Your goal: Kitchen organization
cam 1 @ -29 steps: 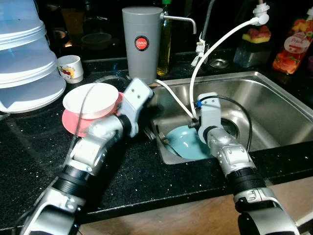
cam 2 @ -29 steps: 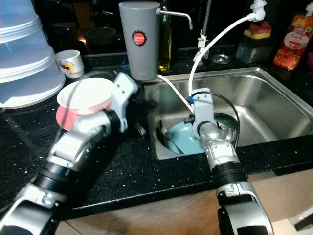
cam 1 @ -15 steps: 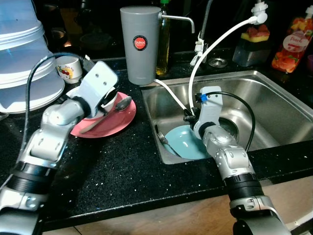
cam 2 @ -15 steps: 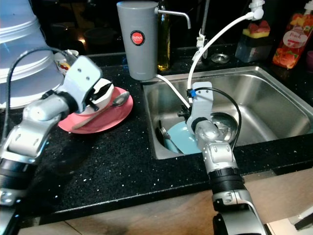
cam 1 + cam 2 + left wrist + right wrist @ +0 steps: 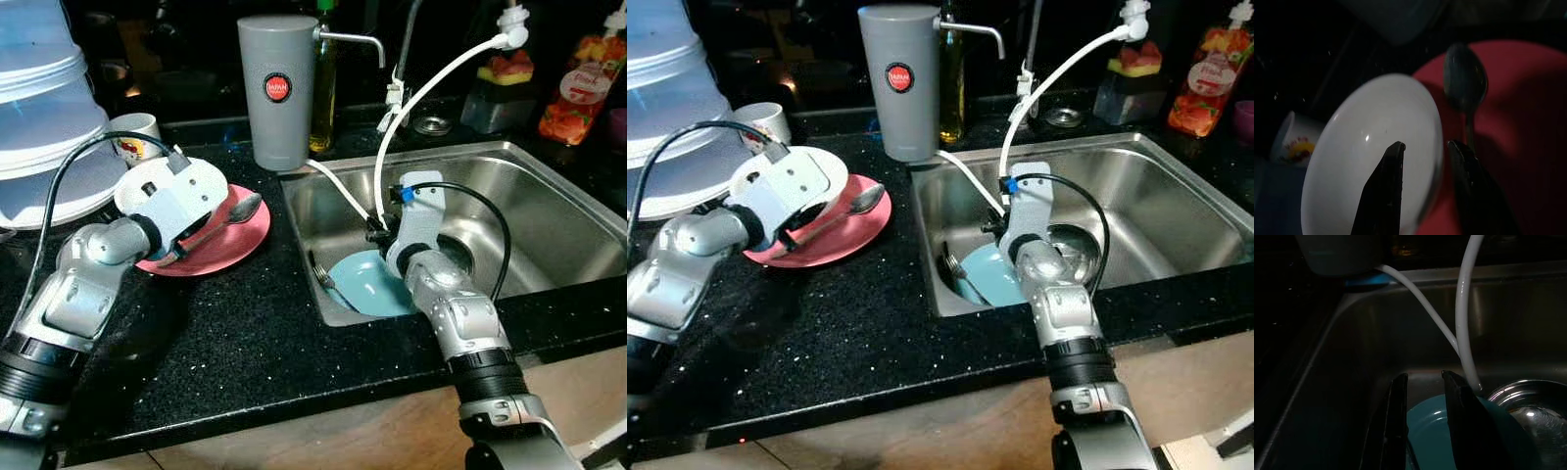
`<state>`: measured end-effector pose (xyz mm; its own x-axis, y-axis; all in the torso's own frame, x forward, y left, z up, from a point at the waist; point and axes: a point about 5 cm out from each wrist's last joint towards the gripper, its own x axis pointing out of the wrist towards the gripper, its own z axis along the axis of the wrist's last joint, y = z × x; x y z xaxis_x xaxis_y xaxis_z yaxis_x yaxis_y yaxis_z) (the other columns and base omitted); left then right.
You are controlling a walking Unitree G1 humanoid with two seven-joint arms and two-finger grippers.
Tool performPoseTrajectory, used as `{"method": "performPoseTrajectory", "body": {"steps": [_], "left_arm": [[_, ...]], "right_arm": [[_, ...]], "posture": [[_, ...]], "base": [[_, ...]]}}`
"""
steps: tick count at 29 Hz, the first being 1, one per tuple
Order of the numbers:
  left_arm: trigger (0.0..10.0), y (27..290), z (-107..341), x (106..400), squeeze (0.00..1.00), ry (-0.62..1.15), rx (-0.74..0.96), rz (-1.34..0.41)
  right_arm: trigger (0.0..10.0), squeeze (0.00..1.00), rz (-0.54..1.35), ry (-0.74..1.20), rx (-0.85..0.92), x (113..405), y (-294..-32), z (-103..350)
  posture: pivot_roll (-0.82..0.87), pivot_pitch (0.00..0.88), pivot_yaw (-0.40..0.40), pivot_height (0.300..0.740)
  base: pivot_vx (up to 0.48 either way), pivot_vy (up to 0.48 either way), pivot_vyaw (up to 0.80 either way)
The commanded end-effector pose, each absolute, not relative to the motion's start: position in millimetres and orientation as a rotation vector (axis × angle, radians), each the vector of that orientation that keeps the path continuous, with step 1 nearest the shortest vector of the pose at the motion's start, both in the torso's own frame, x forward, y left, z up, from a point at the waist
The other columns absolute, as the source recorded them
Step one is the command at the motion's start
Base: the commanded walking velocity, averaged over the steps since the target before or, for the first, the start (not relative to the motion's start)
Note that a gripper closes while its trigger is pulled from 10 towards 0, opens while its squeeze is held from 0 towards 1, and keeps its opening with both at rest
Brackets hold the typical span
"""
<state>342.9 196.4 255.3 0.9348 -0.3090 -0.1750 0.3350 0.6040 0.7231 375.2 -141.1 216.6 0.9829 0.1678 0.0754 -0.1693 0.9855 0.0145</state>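
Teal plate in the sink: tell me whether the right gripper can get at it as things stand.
Probably yes. The right gripper hangs right above the teal plate, fingers slightly apart, and nothing lies between them. The white hose runs close beside it and might brush the arm.

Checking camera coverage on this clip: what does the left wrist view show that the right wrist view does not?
Left wrist view: the left end effector over the rim of a white bowl, on a pink plate with a spoon, and a mug beyond.

Right wrist view: the right end effector above a teal plate in the steel sink, with white hoses.

Both share two black fingers, slightly parted.
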Motion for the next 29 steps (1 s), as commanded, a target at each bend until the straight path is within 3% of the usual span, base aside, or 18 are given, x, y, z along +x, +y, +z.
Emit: {"method": "performPoseTrajectory", "body": {"steps": [1,3,4,5,6,7,23,26,29], "left_arm": [[10.0,203,249,342,0.00,0.090,0.875,-0.356],[10.0,203,250,342,0.00,0.092,0.873,-0.353],[7.2,203,250,342,0.00,0.088,0.871,-0.351],[7.2,203,250,342,0.00,0.088,0.871,-0.351],[4.3,203,251,342,0.00,0.083,0.870,-0.351],[0.0,202,253,343,0.00,0.066,0.867,-0.343],[0.0,199,269,344,0.00,-0.028,0.918,-0.293],[0.0,195,285,344,0.00,-0.166,1.020,-0.227],[0.0,177,296,340,0.00,-0.319,1.047,-0.293]], "right_arm": [[10.0,0.00,0.176,-0.061,0.029,374,-140,215],[10.0,0.00,0.173,-0.060,0.031,373,-140,215],[10.0,0.00,0.172,-0.060,0.032,373,-141,215],[10.0,0.00,0.172,-0.060,0.032,373,-141,215],[10.0,0.00,0.170,-0.059,0.033,373,-141,215],[10.0,0.00,0.166,-0.059,0.035,373,-142,216],[10.0,0.00,0.148,-0.059,0.046,374,-146,217],[10.0,0.00,0.142,-0.073,0.075,374,-147,221],[10.0,0.00,0.141,-0.088,0.109,374,-147,224]], "posture": [[0.06,0.038,0.068,0.740],[0.06,0.040,0.069,0.740],[0.06,0.042,0.069,0.740],[0.06,0.042,0.069,0.740],[0.06,0.042,0.069,0.740],[0.06,0.043,0.070,0.740],[0.06,0.049,0.072,0.740],[0.06,0.047,0.070,0.740],[0.06,0.047,0.070,0.740]], "base": [[0.000,0.000,0.00],[0.000,0.000,0.00],[0.000,0.000,0.00],[0.000,0.000,0.00],[0.000,0.000,0.00],[0.000,0.000,0.00],[0.000,0.000,0.00],[0.000,0.000,0.00],[0.000,0.000,0.00]]}}
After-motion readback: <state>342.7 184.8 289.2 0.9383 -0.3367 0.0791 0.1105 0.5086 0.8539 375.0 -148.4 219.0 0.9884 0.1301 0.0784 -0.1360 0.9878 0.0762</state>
